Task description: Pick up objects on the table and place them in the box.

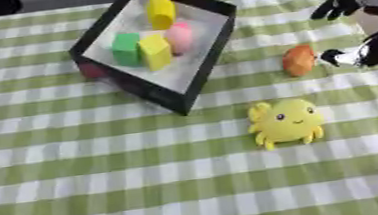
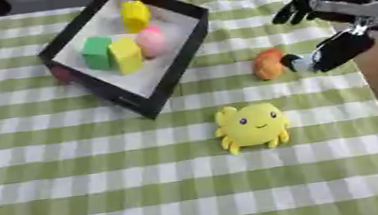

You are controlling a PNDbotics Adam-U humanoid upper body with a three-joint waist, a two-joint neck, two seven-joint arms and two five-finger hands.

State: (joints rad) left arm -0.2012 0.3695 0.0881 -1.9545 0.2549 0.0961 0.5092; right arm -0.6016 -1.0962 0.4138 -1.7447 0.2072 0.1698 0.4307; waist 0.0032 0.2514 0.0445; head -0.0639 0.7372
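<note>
Right eye view — right hand (image 2: 329, 27) spread open, thumb tip touching the orange object (image 2: 268, 64).

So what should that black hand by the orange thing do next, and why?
Probably close its fingers round the orange object: the right hand sits open right beside it, thumb almost touching, and the object lies outside the box along with the yellow plush toy.
</note>
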